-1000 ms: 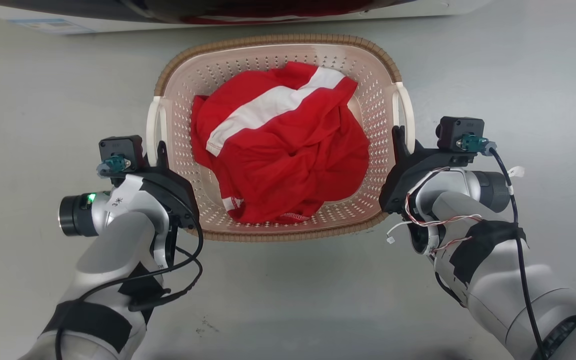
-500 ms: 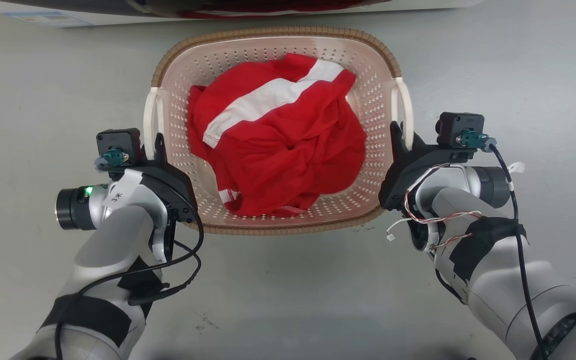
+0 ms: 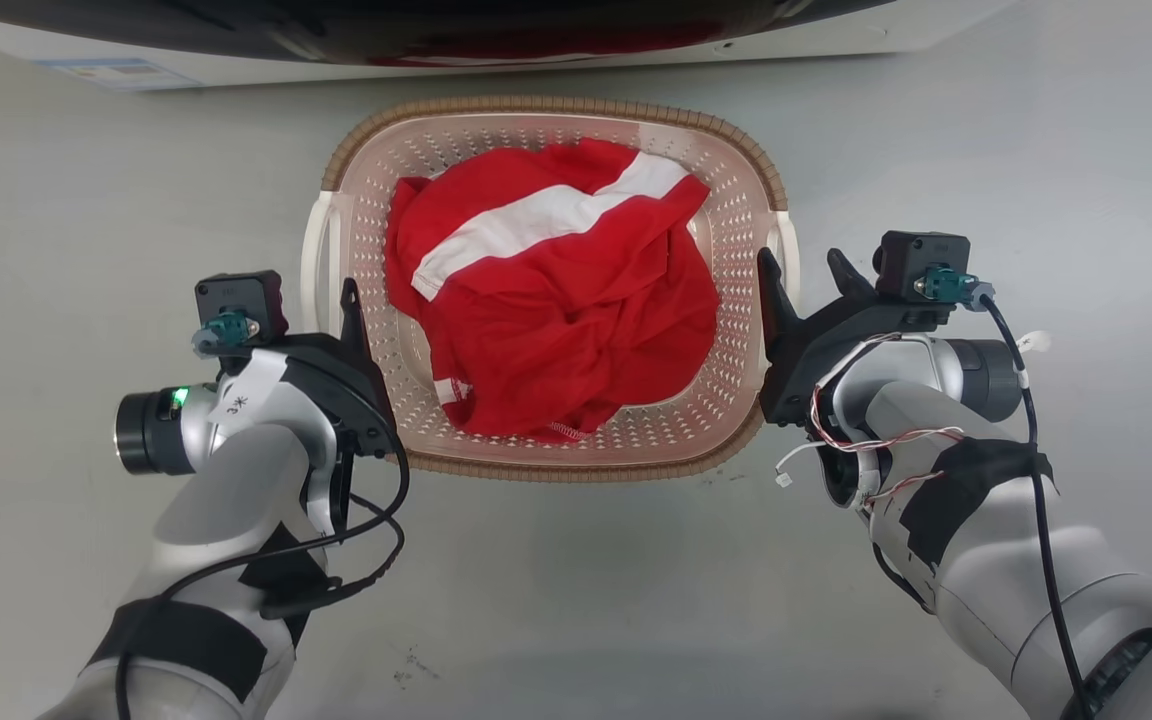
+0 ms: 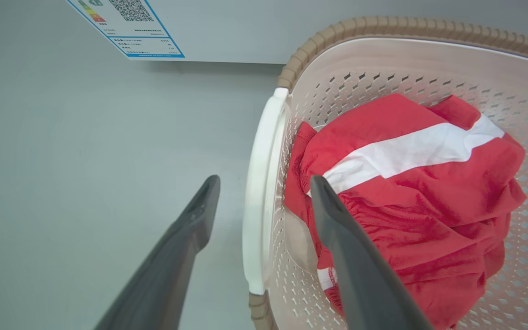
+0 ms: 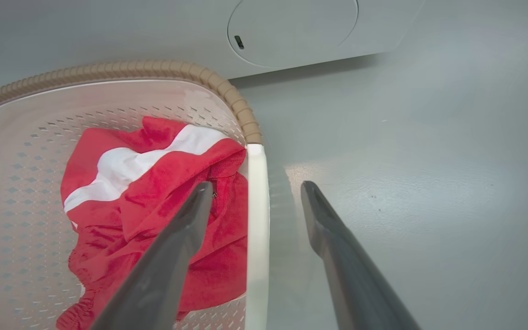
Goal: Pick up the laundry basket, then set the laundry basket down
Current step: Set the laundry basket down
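Wrist views: left claw (image 4: 264, 195) and right claw (image 5: 255, 185) gape empty, each astride a laundry basket (image 4: 383, 64) handle (image 4: 266, 137); sideways drift risks snagging it.

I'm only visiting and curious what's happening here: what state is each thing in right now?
left gripper, jaws open, astride the left white handle, not clamped.
right gripper, jaws open, astride the right white handle, not clamped.
laundry basket, upright on the floor, loaded.
red and white garment, crumpled inside the basket.
green light on the left arm, lit.
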